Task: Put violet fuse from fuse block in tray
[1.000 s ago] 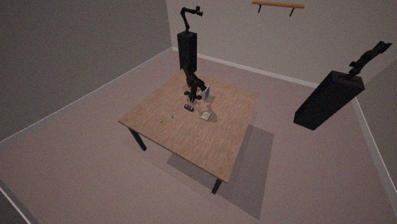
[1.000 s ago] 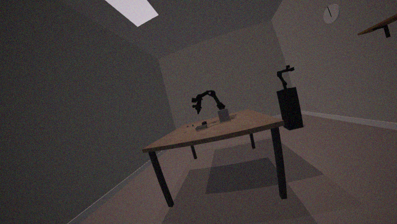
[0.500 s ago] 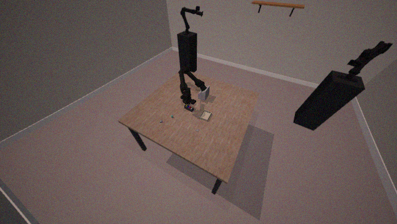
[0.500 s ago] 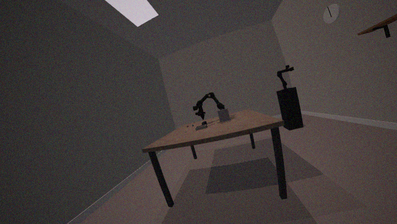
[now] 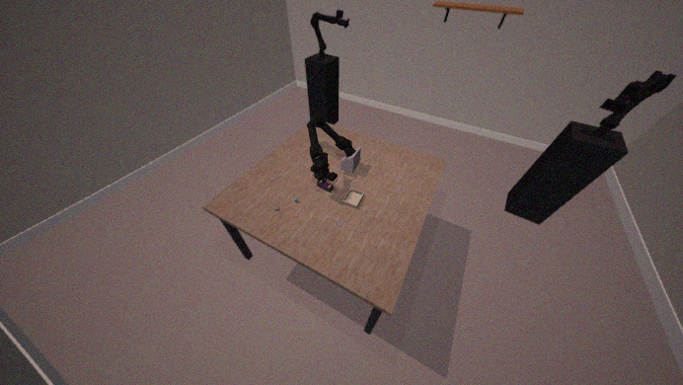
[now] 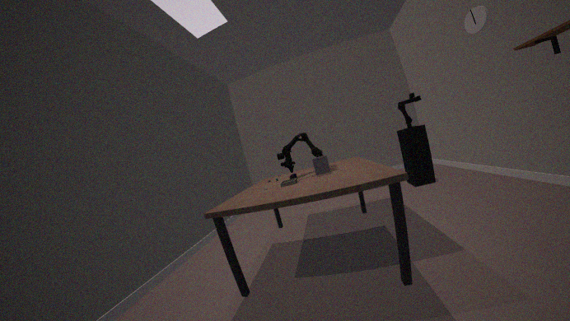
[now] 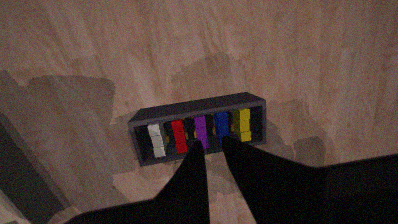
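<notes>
Jaws nearly closed on nothing; I see my black gripper point(image 7: 213, 144) hovering above the dark rectangular fuse block point(image 7: 197, 127), with the violet fuse point(image 7: 201, 131) seated in its middle slot between red and blue.

A wooden table point(image 5: 345, 247) stands on dark legs. A shelf point(image 5: 478, 8) and a round clock point(image 6: 474, 19) hang on the walls.

I worked in a bare, dim test room rather than a home: plain grey walls with a pale baseboard, one wooden table point(image 5: 345, 237) on dark legs, a ceiling light panel point(image 6: 191, 14), a wall clock point(image 6: 474, 19), a single shelf point(image 5: 478, 8), and black robot-arm pedestals point(image 5: 568, 170) standing off the table's far and right edges.
</notes>
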Controlling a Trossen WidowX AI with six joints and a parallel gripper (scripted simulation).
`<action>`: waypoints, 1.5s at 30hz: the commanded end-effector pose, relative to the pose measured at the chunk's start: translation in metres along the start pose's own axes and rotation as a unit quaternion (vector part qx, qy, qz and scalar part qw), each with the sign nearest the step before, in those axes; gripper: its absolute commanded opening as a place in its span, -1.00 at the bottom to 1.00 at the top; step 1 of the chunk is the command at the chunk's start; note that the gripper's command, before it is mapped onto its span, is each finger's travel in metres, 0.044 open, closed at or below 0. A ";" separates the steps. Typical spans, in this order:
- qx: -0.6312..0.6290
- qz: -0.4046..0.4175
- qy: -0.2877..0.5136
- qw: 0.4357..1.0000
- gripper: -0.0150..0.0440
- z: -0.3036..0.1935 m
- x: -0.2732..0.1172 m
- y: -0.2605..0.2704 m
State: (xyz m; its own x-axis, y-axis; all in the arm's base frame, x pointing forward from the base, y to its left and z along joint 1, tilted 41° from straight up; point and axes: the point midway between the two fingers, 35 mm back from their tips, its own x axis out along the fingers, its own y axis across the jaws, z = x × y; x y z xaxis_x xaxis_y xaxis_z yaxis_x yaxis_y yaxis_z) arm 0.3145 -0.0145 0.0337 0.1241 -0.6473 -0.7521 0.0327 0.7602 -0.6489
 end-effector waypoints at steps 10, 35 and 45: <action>-0.005 -0.001 0.004 1.000 -0.25 -0.002 0.015 0.003; -0.005 -0.001 0.004 1.000 -0.25 -0.002 0.027 0.004; -0.002 0.001 0.004 1.000 -0.28 -0.002 0.028 0.004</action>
State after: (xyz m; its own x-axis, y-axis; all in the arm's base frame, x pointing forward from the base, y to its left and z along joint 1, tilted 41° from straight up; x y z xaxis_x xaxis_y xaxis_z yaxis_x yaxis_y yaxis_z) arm 0.3161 -0.0303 0.0097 0.1164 -0.6470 -0.7535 0.0290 0.7606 -0.6486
